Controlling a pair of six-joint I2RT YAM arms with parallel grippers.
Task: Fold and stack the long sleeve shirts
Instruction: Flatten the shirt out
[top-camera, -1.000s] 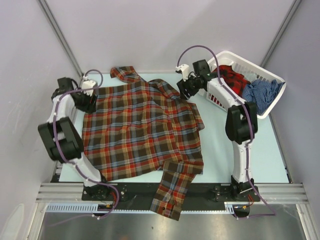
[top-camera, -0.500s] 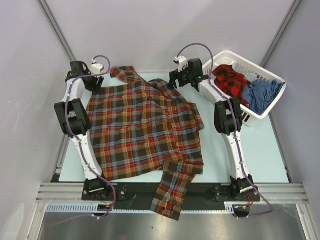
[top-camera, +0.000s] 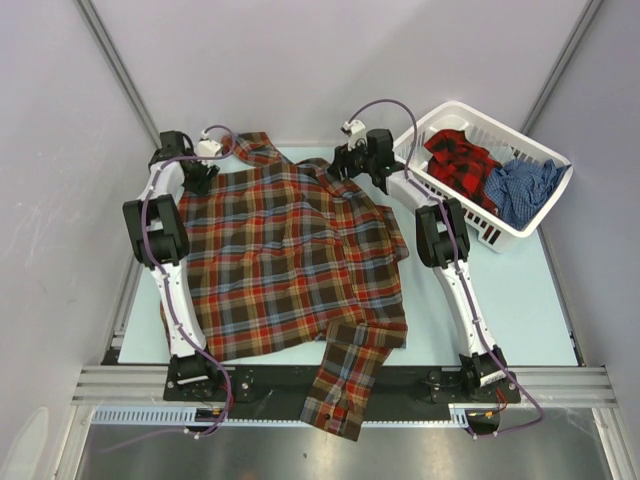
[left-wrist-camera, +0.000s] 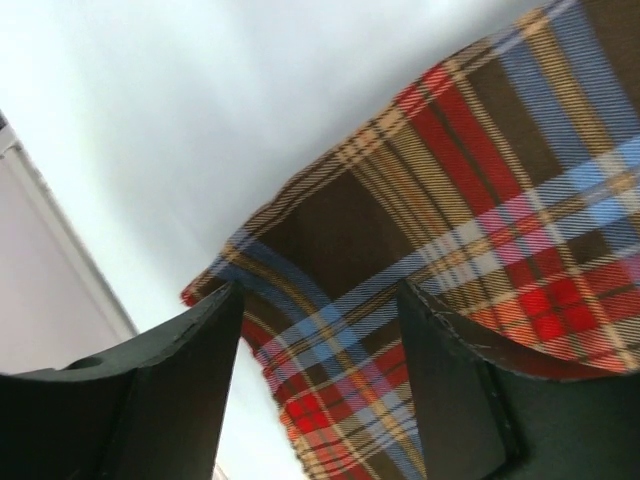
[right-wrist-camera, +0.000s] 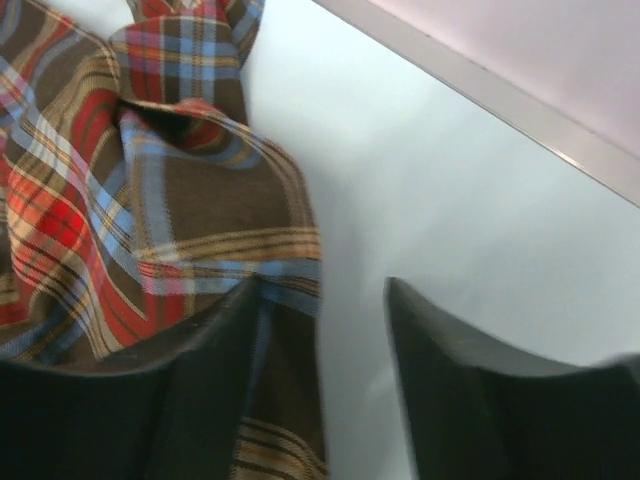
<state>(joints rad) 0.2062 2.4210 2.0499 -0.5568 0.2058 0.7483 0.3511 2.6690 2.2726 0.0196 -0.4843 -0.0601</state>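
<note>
A brown, red-orange and light-blue plaid shirt (top-camera: 285, 260) lies spread flat on the table, one sleeve (top-camera: 340, 390) hanging over the near edge. My left gripper (top-camera: 205, 170) stands open at its far left corner. In the left wrist view the gripper (left-wrist-camera: 320, 290) straddles the plaid cloth (left-wrist-camera: 450, 230) near its edge. My right gripper (top-camera: 340, 165) is open at the shirt's far right shoulder. In the right wrist view the gripper (right-wrist-camera: 320, 285) has the cloth edge (right-wrist-camera: 200, 200) under one finger and bare table under the other. A red-and-black shirt (top-camera: 460, 160) and a blue checked shirt (top-camera: 520, 185) lie in the basket.
The white plastic laundry basket (top-camera: 455, 108) stands at the back right corner, close to the right arm. Grey walls enclose the table on three sides. The table's far rail (right-wrist-camera: 480, 90) runs just beyond the right gripper. Bare table (top-camera: 500, 300) shows right of the shirt.
Both arms have stretched toward the back. The left gripper went from the shirt's left side to its far left corner; the right gripper moved left from the basket. The shirt lies unchanged.
</note>
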